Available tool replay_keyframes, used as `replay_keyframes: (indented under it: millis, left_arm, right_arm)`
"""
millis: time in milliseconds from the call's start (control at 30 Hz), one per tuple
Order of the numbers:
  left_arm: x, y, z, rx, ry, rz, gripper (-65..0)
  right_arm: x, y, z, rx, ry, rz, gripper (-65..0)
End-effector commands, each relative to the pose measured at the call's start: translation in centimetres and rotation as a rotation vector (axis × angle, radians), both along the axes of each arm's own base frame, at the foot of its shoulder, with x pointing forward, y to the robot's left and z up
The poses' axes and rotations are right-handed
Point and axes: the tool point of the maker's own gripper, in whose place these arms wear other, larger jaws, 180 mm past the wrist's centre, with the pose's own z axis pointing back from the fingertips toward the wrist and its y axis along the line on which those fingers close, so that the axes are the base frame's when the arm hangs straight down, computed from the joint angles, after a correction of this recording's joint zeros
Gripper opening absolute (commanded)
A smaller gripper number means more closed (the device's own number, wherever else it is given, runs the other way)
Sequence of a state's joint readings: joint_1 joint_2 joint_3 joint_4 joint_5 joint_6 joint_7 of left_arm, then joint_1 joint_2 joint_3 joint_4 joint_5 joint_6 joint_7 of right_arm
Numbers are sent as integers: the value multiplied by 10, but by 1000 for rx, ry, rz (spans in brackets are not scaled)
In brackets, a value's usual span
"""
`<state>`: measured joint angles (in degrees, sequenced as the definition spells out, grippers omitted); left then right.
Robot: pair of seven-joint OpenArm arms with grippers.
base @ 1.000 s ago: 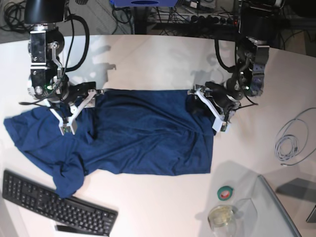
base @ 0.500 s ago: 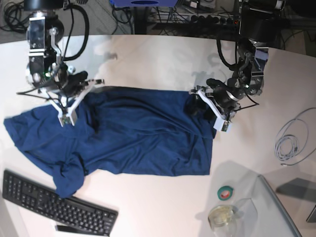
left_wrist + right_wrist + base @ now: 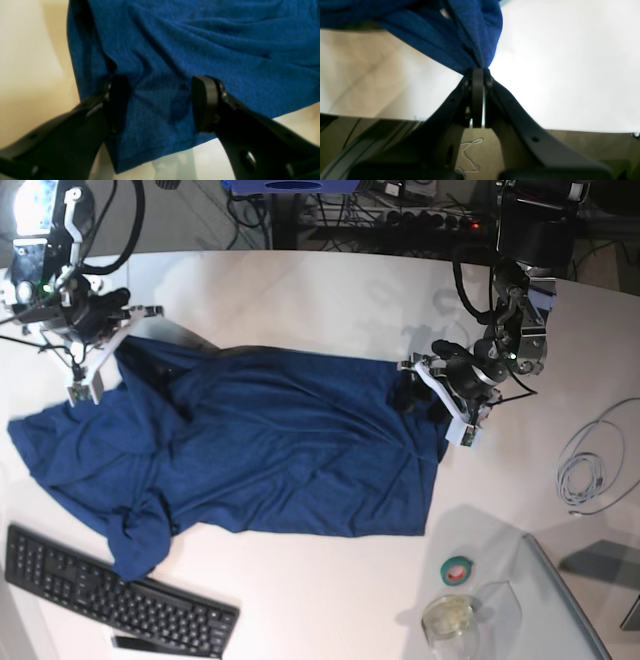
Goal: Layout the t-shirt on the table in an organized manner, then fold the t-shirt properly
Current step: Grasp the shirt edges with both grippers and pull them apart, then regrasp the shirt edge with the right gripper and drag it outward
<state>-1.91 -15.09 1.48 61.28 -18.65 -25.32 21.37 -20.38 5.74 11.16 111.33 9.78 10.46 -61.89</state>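
The navy-blue t-shirt (image 3: 290, 450) lies spread and wrinkled across the white table (image 3: 300, 290), with its left part bunched near the keyboard. At the left of the base view, my right gripper (image 3: 112, 345) is shut on the shirt's upper left edge. In the right wrist view the gripper (image 3: 477, 72) pinches a gathered fold of the t-shirt (image 3: 470, 25) lifted above the table (image 3: 557, 75). My left gripper (image 3: 436, 402) stands open over the shirt's upper right corner. In the left wrist view its fingers (image 3: 117, 105) straddle the t-shirt (image 3: 200, 37) near its hem.
A black keyboard (image 3: 110, 595) lies at the front left, touching the shirt's bunched end. A green tape roll (image 3: 458, 571) and a glass jar (image 3: 450, 617) sit front right. A coiled white cable (image 3: 590, 465) lies at the right, beside a grey slab (image 3: 590, 580).
My right gripper closed on the shirt's upper left edge and dragged it up and to the left in the base view. The left gripper stayed open and shifted slightly right.
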Motion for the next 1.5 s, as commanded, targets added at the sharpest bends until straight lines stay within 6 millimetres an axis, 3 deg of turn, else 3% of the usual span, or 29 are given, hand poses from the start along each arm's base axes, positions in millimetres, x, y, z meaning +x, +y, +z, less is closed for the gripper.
replay_keyframes:
  millis: [0,200,400,633,767,933,1033,1267,1467]
  left_arm:
    - [-4,11,-5,52,40,2,-268]
    - [5,4,11,50,-12,-17,-268]
    - [6,9,13,61,-17,-19,-268]
    - [5,9,12,61,-15,-19,-268]
    - [8,7,16,59,-28,-22,-268]
    - [10,6,32,70,-53,-33,-268]
    - [13,20,45,75,-70,20,-268]
    - [19,46,60,81,-98,107,-268]
    - [14,51,57,84,-87,119,-268]
  right_arm:
    - [1,-6,8,-22,-17,11,-648]
    - [-19,-47,8,-93,27,-58,-648]
    - [-43,-92,13,-151,58,-193,-648]
    - [-70,-131,21,-204,74,-316,-648]
    - [-71,-132,22,-203,72,-322,-648]
    - [-62,-100,8,-141,83,-260,-647]
    - [-35,-87,-2,-105,13,-221,-642]
    - [32,-88,-15,-37,-70,-245,-644]
    - [104,-46,15,-29,-153,-8,-650]
